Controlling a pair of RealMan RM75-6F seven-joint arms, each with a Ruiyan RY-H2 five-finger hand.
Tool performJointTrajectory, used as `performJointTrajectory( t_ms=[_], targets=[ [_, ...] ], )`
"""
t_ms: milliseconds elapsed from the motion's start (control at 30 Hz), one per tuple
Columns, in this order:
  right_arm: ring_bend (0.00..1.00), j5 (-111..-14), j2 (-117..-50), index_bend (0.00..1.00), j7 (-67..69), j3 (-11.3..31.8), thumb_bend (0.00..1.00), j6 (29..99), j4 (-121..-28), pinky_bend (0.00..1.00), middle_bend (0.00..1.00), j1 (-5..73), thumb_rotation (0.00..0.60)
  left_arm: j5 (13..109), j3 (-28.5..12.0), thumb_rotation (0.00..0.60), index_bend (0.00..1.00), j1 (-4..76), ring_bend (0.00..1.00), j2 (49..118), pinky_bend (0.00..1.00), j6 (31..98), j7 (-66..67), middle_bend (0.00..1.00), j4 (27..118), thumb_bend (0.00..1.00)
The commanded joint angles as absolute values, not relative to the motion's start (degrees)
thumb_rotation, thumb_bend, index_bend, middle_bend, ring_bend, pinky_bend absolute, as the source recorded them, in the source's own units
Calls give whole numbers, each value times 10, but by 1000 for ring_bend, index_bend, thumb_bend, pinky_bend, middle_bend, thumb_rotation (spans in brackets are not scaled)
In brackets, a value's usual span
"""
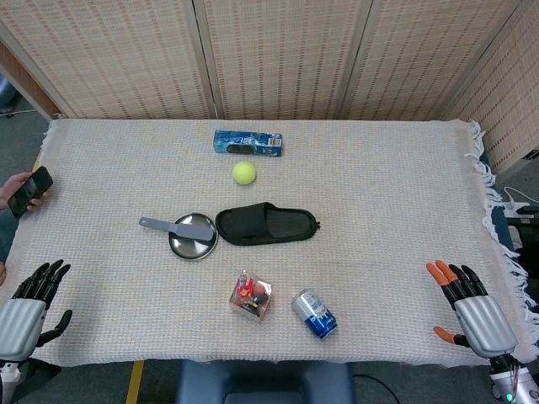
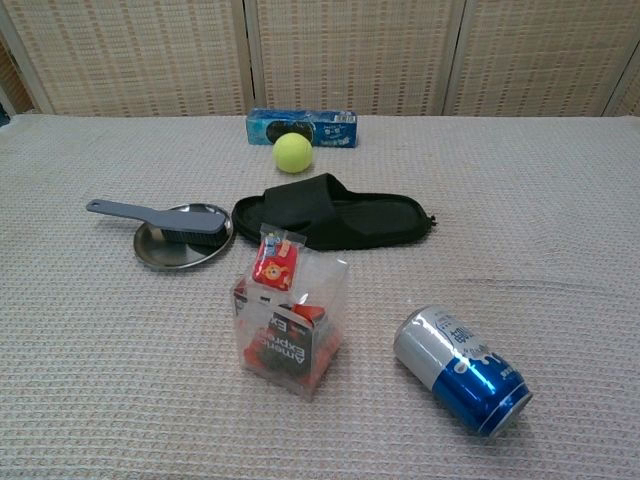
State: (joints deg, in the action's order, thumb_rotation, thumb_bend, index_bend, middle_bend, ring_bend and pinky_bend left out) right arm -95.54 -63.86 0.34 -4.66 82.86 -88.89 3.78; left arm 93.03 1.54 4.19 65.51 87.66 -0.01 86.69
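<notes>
2 hands empty, fingers spread: left hand (image 1: 25, 311), right hand (image 1: 472, 307); nearest can (image 1: 314, 314) on side, axis diagonal.

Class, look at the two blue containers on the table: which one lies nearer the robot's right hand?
The blue-and-silver can, lying on its side near the front edge. The blue box sits far back, behind the tennis ball.

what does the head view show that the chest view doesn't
Only the head view shows the left hand and right hand, both open at the table's near corners, and a person's phone at the left edge. Only the chest view shows the brush's bristles and the print on the clear box. Both share the slipper, ball, can and plate.
</notes>
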Motion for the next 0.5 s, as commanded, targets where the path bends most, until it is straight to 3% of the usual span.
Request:
performJointTrajectory(
  t_ms=[33, 267, 367, 500],
  targets=[
    [0, -955, -638, 0, 4, -47, 0, 828, -889, 0, 0, 38, 600, 932, 17, 600, 0, 43, 0, 656, 188, 875, 2, 0, 867, 388],
    [0, -953, -638, 0, 0, -46, 0, 831, -886, 0, 0, 35, 600, 943, 15, 600, 0, 55, 1, 661, 239, 863, 14, 0, 870, 387],
    [0, -946, -639, 0, -4, -43, 0, 833, -884, 0, 0, 33, 600, 950, -2, 600, 0, 90, 80, 667, 381, 832, 43, 0, 880, 388],
    [0, -935, -644, 0, -8, -38, 0, 824, -877, 0, 0, 35, 600, 945, -15, 600, 0, 148, 170, 658, 474, 747, 65, 0, 920, 389]
  ],
)
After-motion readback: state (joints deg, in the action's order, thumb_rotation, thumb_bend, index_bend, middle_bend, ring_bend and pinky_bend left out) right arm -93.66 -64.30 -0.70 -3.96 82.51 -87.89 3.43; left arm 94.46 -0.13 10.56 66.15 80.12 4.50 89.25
